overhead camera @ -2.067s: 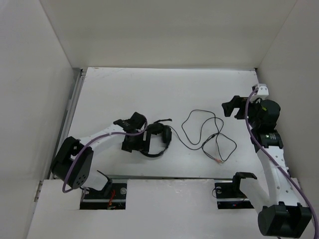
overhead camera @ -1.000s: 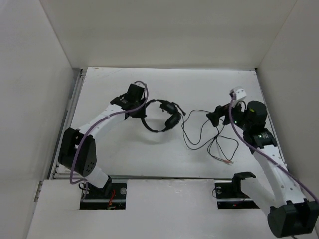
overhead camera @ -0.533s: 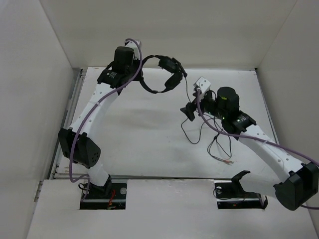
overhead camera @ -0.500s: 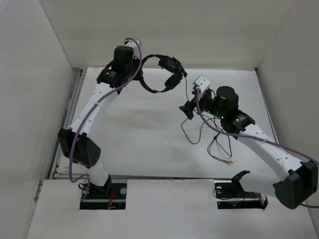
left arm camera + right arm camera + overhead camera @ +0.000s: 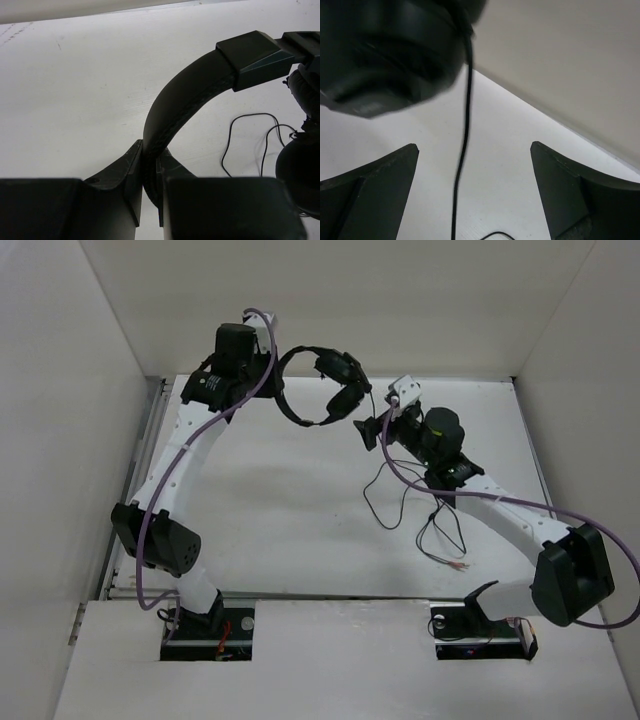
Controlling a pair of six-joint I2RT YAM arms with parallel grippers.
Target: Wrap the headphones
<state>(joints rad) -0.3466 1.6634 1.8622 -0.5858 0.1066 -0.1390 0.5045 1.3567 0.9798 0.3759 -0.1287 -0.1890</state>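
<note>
**Headset raised at the far edge, cord hanging free for the wrap**

The white counter (image 5: 250,510) carries only the slack of the cord. The headphones (image 5: 348,397) themselves are lifted clear of it, above the far edge and a little left of centre.

The left gripper (image 5: 274,372) is clamped on the curved headband (image 5: 185,97), both fingers pressed flat against its sides. Gripping there probably leaves the earcups and cord free to work on. The band's arc runs along the far edge, with the two earcups at its right end, towards the other arm.

The right gripper (image 5: 366,430) hovers just below and beside the earcups. Its jaws stand wide apart with nothing between them but air and one thin strand, which it looks placed to catch.

The cord (image 5: 464,130) drops straight down from the lower earcup, passing between those fingers without touching either. It then coils loosely over the counter's middle-right. Its reddish wire tips (image 5: 455,565) lie near the near edge, pointing right.
</note>
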